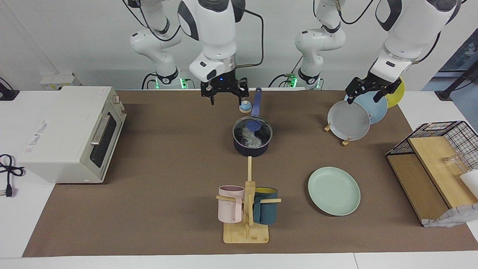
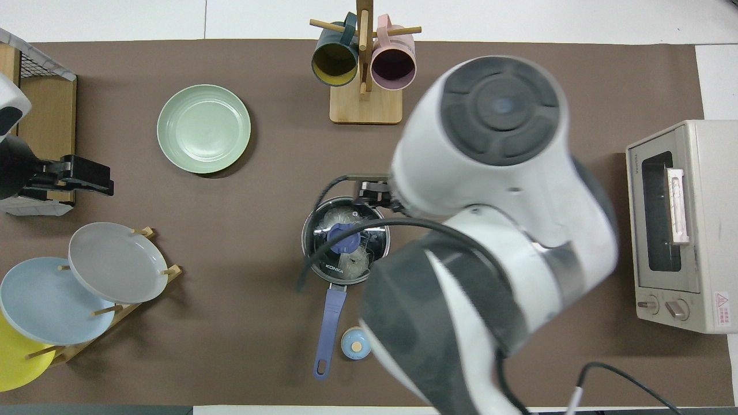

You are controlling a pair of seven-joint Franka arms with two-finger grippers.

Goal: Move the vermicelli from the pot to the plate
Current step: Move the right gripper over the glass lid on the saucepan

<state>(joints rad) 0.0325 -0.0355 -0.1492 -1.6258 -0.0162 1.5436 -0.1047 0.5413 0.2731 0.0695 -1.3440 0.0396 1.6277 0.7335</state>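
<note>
The pot (image 1: 251,142), glass lid (image 2: 346,239) on, sits mid-table on the brown mat (image 1: 168,168) with bare mat around it, its blue handle pointing toward the robots beside a small blue bell (image 1: 245,107). Whitish vermicelli (image 1: 250,138) shows through the lid. The mint plate (image 1: 334,191) lies empty toward the left arm's end. The right gripper (image 1: 225,98) hangs open, holding nothing, above the mat near the pot; the left gripper (image 1: 368,94) waits open over the plate rack (image 1: 345,141).

Glossy glass lid (image 1: 252,129) (metal-rimmed); glossy plate (image 1: 334,191).
</note>
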